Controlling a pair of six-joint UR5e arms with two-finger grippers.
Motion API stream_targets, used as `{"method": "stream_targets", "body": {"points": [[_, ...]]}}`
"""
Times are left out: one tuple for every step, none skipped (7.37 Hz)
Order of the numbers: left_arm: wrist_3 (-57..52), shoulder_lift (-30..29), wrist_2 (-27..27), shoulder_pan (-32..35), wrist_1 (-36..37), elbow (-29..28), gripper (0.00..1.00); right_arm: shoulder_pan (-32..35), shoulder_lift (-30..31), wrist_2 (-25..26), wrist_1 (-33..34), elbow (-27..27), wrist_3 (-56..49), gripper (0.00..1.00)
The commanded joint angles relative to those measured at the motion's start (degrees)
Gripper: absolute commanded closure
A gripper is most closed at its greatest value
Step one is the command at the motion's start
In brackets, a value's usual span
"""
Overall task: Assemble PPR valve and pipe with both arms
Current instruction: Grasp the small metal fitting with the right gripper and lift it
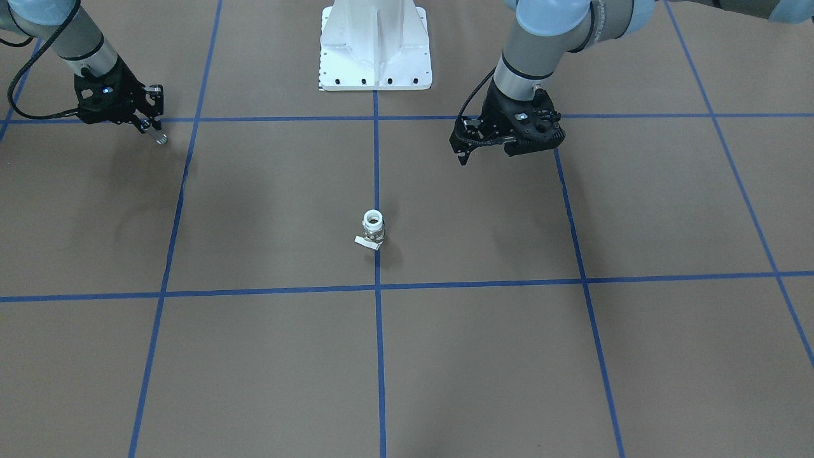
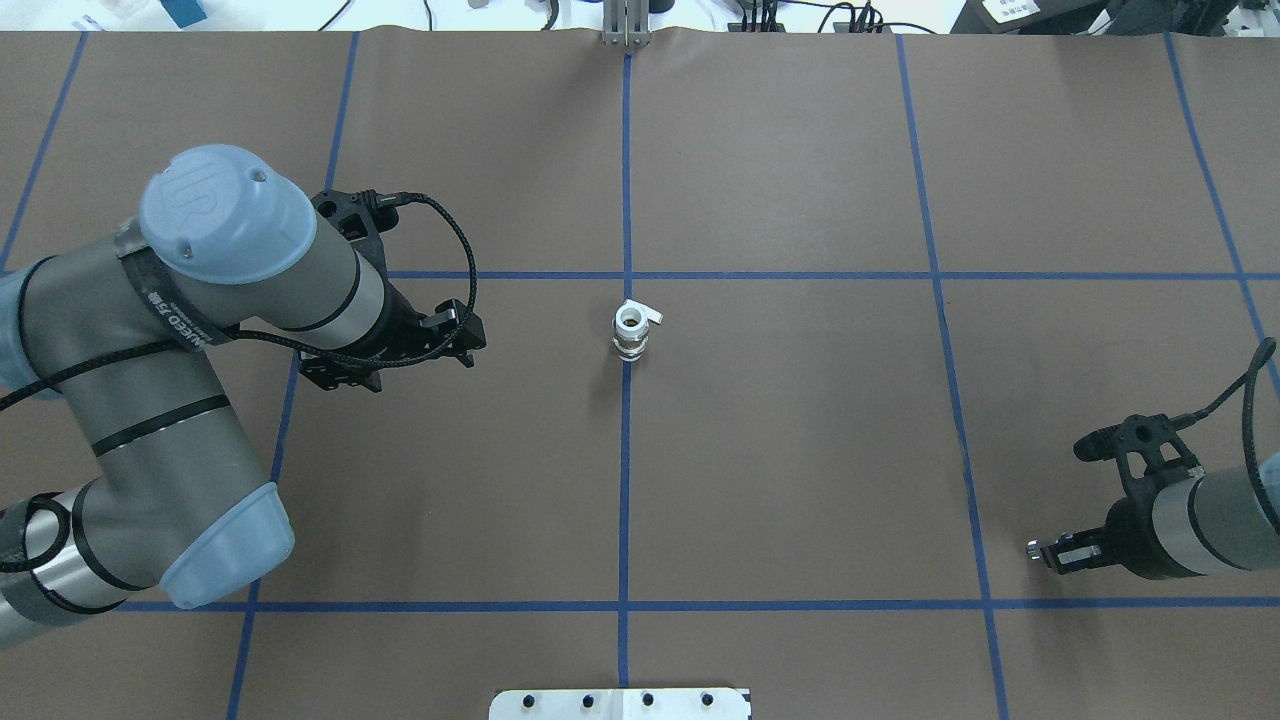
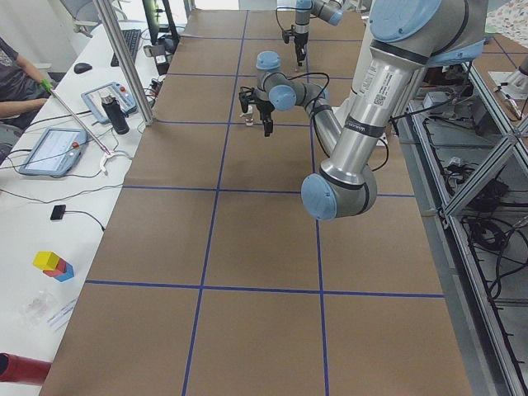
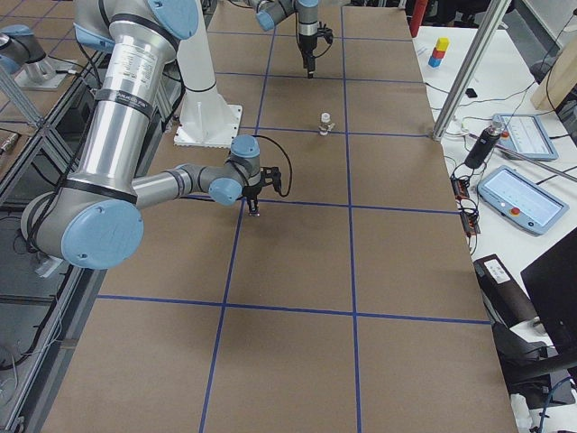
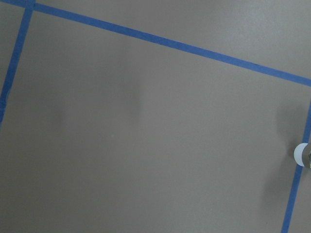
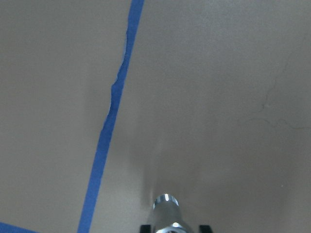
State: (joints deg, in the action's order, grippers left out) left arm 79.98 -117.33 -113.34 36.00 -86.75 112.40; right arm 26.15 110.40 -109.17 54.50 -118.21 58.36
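The PPR valve [image 1: 372, 229] stands upright on the brown table at the middle blue line, its white collar up and its handle tab to one side; it also shows in the overhead view [image 2: 632, 330] and at the right edge of the left wrist view [image 5: 302, 154]. My left gripper [image 1: 463, 147] is open and empty, off to the valve's side [image 2: 472, 338]. My right gripper [image 1: 152, 127] is shut on the pipe [image 1: 160, 138], a short silvery cylinder, far from the valve near the table's right side [image 2: 1040, 550]. The pipe's end pokes out in the right wrist view [image 6: 166, 209].
The white pedestal base [image 1: 375, 51] stands at the robot's side of the table. Blue tape lines [image 2: 625, 450] divide the brown surface into squares. A side bench with tablets [image 3: 54, 148] and a seated person lies beyond the table's far edge.
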Motion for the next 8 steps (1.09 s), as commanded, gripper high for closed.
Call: {"method": "stream_targets", "body": {"points": [[0.18,0.00,-0.04,-0.14,0.00,-0.16,0.00,0.39,-0.10,-0.16,-0.01,-0.53,-0.09,1.00],[0.27,0.00,0.05,-0.14,0.00,-0.16,0.00,2.13,-0.10,-1.38,0.08,-1.31,-0.09,1.00],[0.18,0.00,-0.04,-0.05,0.00,0.10,0.00,3.54,-0.80,-3.48,0.16,-1.23,-0.09,1.00],[-0.95,1.47,-0.38,0.21,-0.09,0.97,0.00,4.60,-2.98,-4.89,0.77,-0.88,-0.09,1.00],[-4.97,3.40,-0.47,0.39,-0.18,2.55,0.00,6.53,-5.70,-5.60,1.56,0.25,0.00,1.00],[-8.14,5.60,-0.48,1.00,-0.18,3.34,0.00,9.07,-11.47,-6.92,8.71,0.26,0.00,1.00],[-11.83,8.40,-0.74,2.40,-0.18,4.40,0.00,11.01,-21.36,-8.06,20.00,0.17,0.26,1.00],[-16.56,11.13,-0.83,4.59,-0.44,4.75,0.00,11.46,-31.20,-7.81,32.38,0.35,0.53,1.00]]}}
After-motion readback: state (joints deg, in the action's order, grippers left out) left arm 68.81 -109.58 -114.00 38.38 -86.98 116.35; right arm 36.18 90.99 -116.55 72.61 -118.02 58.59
